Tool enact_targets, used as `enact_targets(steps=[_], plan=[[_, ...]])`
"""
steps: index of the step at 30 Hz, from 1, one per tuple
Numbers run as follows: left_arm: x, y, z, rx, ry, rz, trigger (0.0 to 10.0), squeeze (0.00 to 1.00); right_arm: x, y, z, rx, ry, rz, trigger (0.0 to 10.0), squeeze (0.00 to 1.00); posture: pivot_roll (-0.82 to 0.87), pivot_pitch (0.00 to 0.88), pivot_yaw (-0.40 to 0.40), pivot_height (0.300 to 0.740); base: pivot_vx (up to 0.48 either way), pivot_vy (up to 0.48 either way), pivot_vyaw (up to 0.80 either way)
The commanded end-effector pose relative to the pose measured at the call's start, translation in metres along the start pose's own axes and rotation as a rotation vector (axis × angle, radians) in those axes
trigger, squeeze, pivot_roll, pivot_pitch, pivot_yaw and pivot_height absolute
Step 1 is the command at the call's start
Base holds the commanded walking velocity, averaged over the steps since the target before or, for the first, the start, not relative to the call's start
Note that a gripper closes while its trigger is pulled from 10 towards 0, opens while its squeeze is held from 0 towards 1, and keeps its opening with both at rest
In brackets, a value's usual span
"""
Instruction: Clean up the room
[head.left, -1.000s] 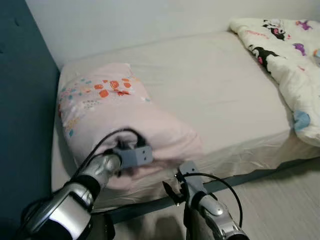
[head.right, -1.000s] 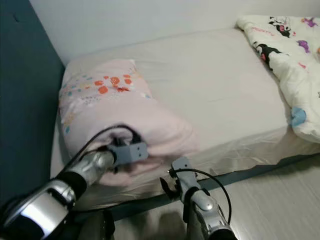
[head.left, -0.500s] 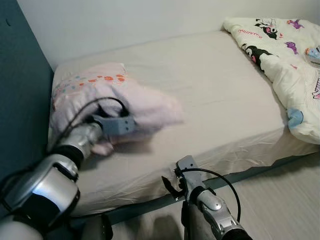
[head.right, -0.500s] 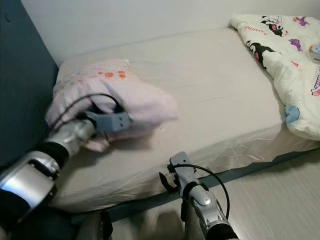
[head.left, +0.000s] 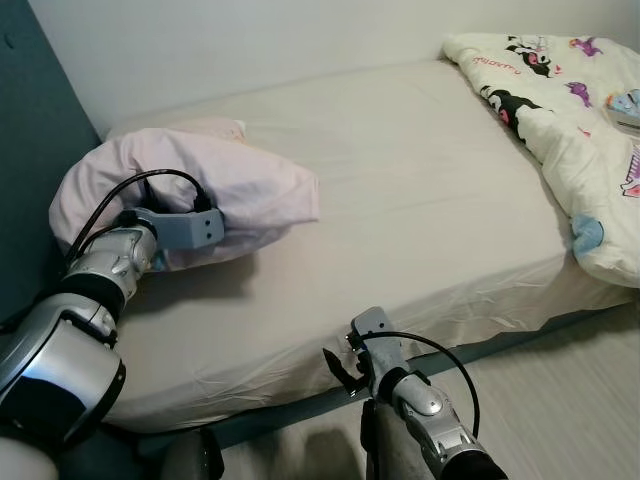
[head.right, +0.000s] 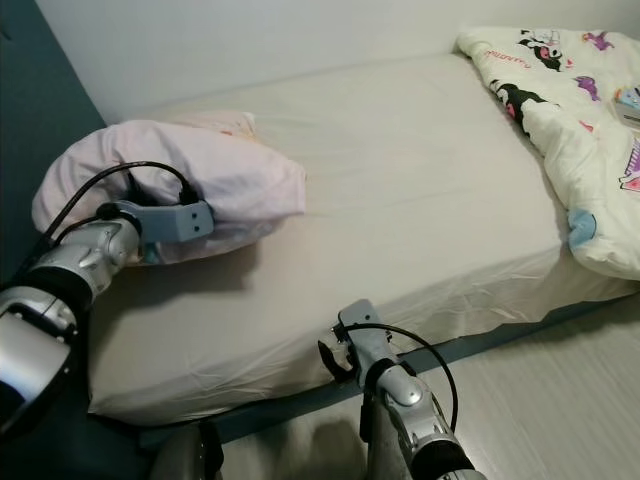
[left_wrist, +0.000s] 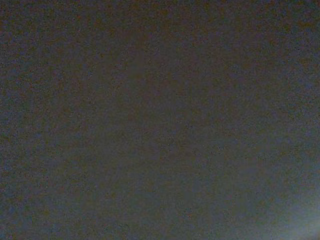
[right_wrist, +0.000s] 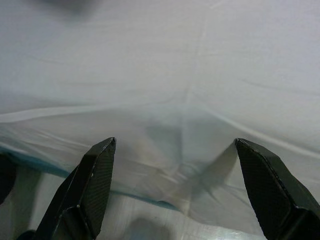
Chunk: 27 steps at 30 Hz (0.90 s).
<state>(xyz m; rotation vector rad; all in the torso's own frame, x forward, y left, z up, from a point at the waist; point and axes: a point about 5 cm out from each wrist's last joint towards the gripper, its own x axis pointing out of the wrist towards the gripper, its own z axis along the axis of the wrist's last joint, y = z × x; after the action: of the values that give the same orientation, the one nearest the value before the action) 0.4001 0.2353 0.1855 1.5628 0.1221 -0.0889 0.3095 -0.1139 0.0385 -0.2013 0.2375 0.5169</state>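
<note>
Pillow (head.left: 235, 185), pale pink and bunched up, sits at the head end of the bed on our left, close to the dark teal headboard (head.left: 30, 130) and the white wall (head.left: 250, 40). Our left gripper (head.left: 200, 235) is pushed into its near side, the grey wrist block pressed against the fabric with a black cable looping over it; the fingers are buried in the folds, so we cannot tell whether they are clamped or apart. Our left wrist camera gives nothing but darkness. The pillow bulges up and over our left wrist, with one corner pointing toward the middle of the bed and part of it draped toward the headboard.

Our right gripper (right_wrist: 175, 195) hangs low at the near edge of the bed, its two black fingers (right_wrist: 92, 185) spread wide apart with nothing between them, aimed at the side of the mattress, where the sheet (head.left: 400, 200) is tucked down in soft creases. In the head views our right arm rises from below, with a black cable curling beside the wrist.

Beyond the pillow the beige sheet stretches smooth across the mattress. At the far right lies a rumpled white quilt (head.left: 570, 130) printed with black, purple and blue cartoon figures, its edge hanging over the near side of the bed. Below the mattress runs a dark bed frame (head.left: 520, 345), and pale wood-look floor (head.left: 570, 400) shows at the lower right.
</note>
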Motion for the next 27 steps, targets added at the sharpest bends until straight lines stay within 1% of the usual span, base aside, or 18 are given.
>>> enact_targets(steps=[1,2,3,4,5,6,7,8,9,10,11,12,13,15,17,21,25,27], plan=[[-0.003,-0.013,-0.005,0.019,0.013,-0.042,10.0,0.0,-0.003,0.006,-0.011,0.005,0.044,0.019,10.0,0.0,0.0,0.245,-0.033,0.536,0.0,0.0,0.0],[-0.002,-0.019,0.002,0.019,0.001,-0.052,10.0,0.0,-0.002,0.009,-0.011,0.002,0.045,0.033,10.0,0.0,0.0,0.246,-0.039,0.536,0.0,0.0,0.0],[-0.002,-0.019,0.002,0.019,0.001,-0.052,10.0,0.0,-0.002,0.009,-0.011,0.002,0.045,0.033,10.0,0.0,0.0,0.246,-0.039,0.536,0.0,0.0,0.0],[0.0,-0.019,0.015,0.023,-0.027,-0.054,10.0,0.0,0.0,0.01,-0.009,-0.001,0.044,0.042,10.0,0.0,0.0,0.243,-0.044,0.536,0.0,0.0,0.0],[0.0,-0.019,0.015,0.023,-0.027,-0.054,10.0,0.0,0.0,0.01,-0.009,-0.001,0.044,0.042,10.0,0.0,0.0,0.243,-0.044,0.536,0.0,0.0,0.0],[0.004,-0.015,0.032,0.027,-0.067,-0.045,10.0,0.0,0.002,0.01,-0.007,-0.003,0.042,0.047,10.0,0.0,0.0,0.244,-0.043,0.536,0.0,0.0,0.0],[0.004,-0.015,0.032,0.027,-0.067,-0.045,10.0,0.0,0.002,0.01,-0.007,-0.003,0.042,0.047,10.0,0.0,0.0,0.244,-0.043,0.536,0.0,0.0,0.0],[0.007,-0.008,0.049,0.034,-0.101,-0.026,10.0,0.0,0.004,0.01,-0.004,-0.007,0.039,0.049,10.0,0.0,0.0,0.244,-0.043,0.536,0.0,0.0,0.0],[0.007,-0.008,0.049,0.034,-0.101,-0.026,10.0,0.0,0.004,0.01,-0.004,-0.007,0.039,0.049,10.0,0.0,0.0,0.244,-0.043,0.536,0.0,0.0,0.0],[0.013,0.017,0.073,0.026,-0.142,0.045,10.0,0.0,0.005,0.008,-0.001,-0.009,0.029,0.039,10.0,0.0,-0.02,0.242,-0.024,0.536,0.0,0.0,0.0],[0.014,0.027,0.079,0.019,-0.148,0.074,10.0,0.0,0.005,0.006,0.0,-0.008,0.026,0.035,10.0,0.0,-0.02,0.242,-0.024,0.536,0.0,0.0,0.0],[0.014,0.027,0.079,0.019,-0.148,0.074,10.0,0.0,0.005,0.006,0.0,-0.008,0.026,0.035,10.0,0.0,-0.02,0.242,-0.024,0.536,0.0,0.0,0.0],[0.015,0.038,0.084,0.007,-0.154,0.102,10.0,0.0,0.005,0.005,-0.001,-0.007,0.027,0.029,10.0,0.0,-0.02,0.24,-0.02,0.536,0.0,0.0,0.0],[0.015,0.038,0.084,0.007,-0.154,0.102,10.0,0.0,0.005,0.005,-0.001,-0.007,0.027,0.029,10.0,0.0,-0.02,0.24,-0.02,0.536,0.0,0.0,0.0],[0.016,0.06,0.091,-0.01,-0.161,0.17,10.0,0.0,0.002,0.004,-0.004,-0.003,0.032,0.023,10.0,0.0,-0.02,0.243,-0.016,0.536,0.0,0.0,0.0],[0.015,0.082,0.088,-0.001,-0.14,0.239,10.0,0.0,0.001,0.007,-0.007,0.002,0.036,0.025,10.0,0.0,-0.02,0.24,-0.014,0.536,0.0,0.0,0.0],[0.015,0.086,0.082,0.017,-0.119,0.245,10.0,0.0,0.002,0.007,-0.006,0.003,0.036,0.028,10.0,0.0,-0.02,0.24,-0.013,0.536,0.0,0.0,0.0],[0.015,0.084,0.068,0.036,-0.083,0.229,10.0,0.0,0.003,0.008,-0.005,0.004,0.034,0.029,10.0,0.0,-0.02,0.238,-0.01,0.536,0.0,0.0,0.0]])
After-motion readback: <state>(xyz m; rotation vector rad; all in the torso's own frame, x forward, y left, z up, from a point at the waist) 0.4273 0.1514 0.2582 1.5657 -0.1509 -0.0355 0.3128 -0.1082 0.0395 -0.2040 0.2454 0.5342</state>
